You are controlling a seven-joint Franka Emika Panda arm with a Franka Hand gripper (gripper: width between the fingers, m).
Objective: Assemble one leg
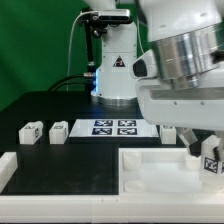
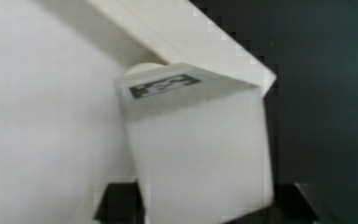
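Observation:
In the exterior view my gripper (image 1: 205,148) is shut on one leg (image 1: 211,160), a small white block with a black-and-white tag. It holds the leg at the right end of the large white tray (image 1: 150,172). In the wrist view the leg (image 2: 194,140) stands between my dark fingers (image 2: 115,205). Its tagged end (image 2: 162,87) is against a corner of the tray (image 2: 51,110); a round peg shows just above the tag. Whether the leg is seated in the tray I cannot tell.
Two more legs (image 1: 30,132) (image 1: 58,131) lie at the exterior view's left and a third (image 1: 168,131) lies behind the tray. The marker board (image 1: 113,126) lies mid-table before the white robot base (image 1: 115,70). A white raised bar (image 1: 40,172) runs along the front left.

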